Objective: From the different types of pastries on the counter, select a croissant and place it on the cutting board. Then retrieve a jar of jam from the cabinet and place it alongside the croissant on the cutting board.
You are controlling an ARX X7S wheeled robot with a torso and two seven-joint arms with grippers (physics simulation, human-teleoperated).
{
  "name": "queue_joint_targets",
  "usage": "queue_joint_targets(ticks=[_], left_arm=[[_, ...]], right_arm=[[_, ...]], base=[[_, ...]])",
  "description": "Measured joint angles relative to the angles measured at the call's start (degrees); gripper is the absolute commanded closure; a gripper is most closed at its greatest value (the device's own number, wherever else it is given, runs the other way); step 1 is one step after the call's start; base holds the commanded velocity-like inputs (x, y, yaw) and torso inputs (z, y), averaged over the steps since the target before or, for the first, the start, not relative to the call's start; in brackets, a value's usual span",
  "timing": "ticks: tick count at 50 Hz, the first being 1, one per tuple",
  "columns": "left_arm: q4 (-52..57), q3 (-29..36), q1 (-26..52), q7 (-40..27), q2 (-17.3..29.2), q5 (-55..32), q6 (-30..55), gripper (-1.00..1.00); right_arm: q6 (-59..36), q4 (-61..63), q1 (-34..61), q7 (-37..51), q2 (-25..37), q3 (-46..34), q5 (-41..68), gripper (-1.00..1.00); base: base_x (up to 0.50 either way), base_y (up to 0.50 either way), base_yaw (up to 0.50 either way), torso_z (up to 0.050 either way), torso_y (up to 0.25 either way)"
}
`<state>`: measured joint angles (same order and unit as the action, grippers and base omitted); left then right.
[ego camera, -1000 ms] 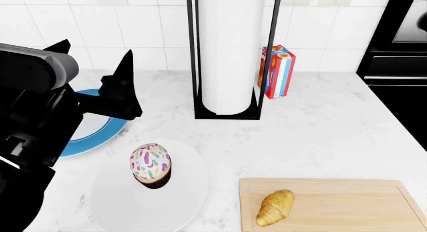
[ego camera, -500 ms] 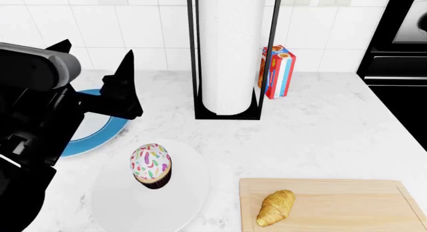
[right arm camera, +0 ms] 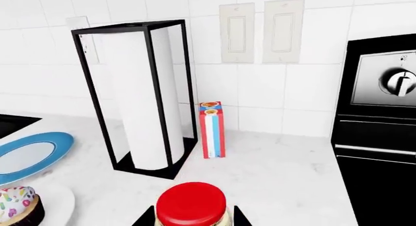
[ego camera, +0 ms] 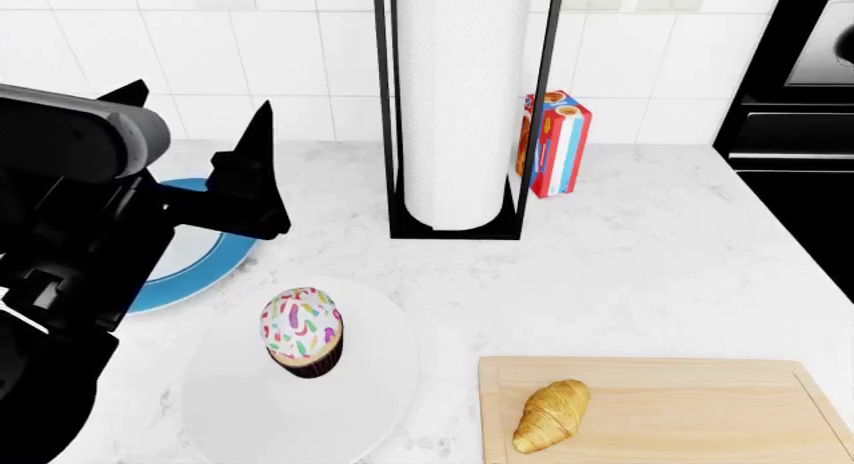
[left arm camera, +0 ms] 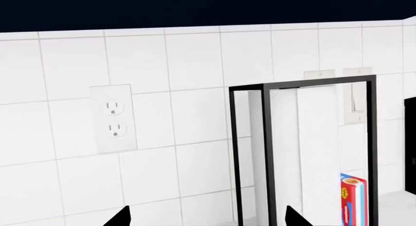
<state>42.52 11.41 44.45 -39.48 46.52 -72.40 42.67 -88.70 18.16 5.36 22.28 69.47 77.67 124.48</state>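
Red jar of jam (right arm camera: 192,205) looks pinched in the right end effector (right arm camera: 190,217); lower it gently just beside the croissant (ego camera: 551,415).

The croissant (ego camera: 551,415) is golden brown on a pale wooden cutting board (ego camera: 694,409); the cupcake (ego camera: 302,332) has white frosting with coloured sprinkles and a dark wrapper; the counter (ego camera: 627,254) is white marble with faint grey veins; the jar (right arm camera: 192,204) is red; the carton (ego camera: 555,144) is striped red, blue and white
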Motion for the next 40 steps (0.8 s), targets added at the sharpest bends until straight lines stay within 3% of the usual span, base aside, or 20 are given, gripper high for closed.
queue_joint_targets(ticks=[40], left_arm=[[-0.04,0.87,0.37,-0.33,-0.14,0.16,0.01,-1.0]], right_arm=[[-0.43,-1.63,-17.66,-1.95,-0.05,14.55,16.17,1.0]], base=[[0.0,0.0,0.0,0.0,0.0]])
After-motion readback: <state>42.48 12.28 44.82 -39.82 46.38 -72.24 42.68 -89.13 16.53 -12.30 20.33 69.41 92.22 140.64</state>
